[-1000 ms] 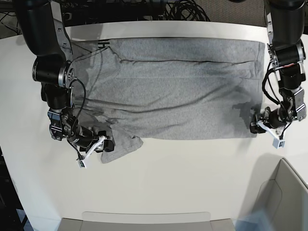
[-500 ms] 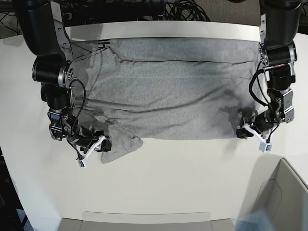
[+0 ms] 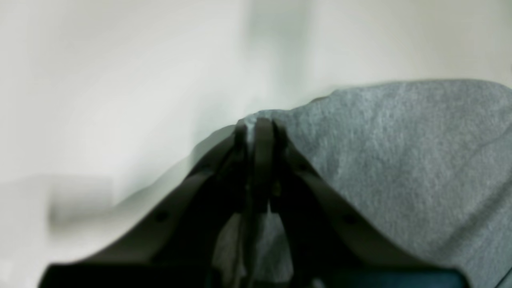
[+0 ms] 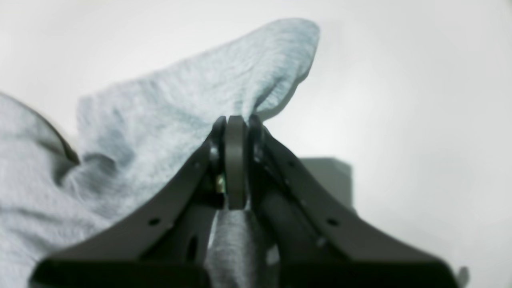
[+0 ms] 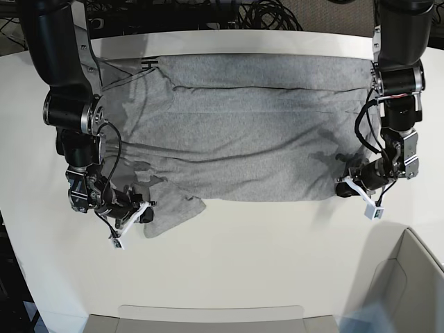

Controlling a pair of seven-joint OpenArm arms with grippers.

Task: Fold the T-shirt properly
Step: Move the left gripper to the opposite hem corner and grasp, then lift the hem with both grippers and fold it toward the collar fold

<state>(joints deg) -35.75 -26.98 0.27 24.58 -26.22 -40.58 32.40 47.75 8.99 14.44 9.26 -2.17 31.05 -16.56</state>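
White tabletop (image 5: 243, 243); grey T-shirt (image 5: 243, 132) spread flat. Left hand (image 5: 345, 186) clamped on hem corner, right hand (image 5: 142, 212) clamped on sleeve edge.

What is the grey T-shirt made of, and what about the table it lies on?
T-shirt: looks like soft knitted cloth, probably cotton jersey. It is matte, speckled heather grey, and it wrinkles and droops where pinched.
Table: a hard, smooth white top with a faint sheen, maybe laminate or painted board; the pictures leave that open.
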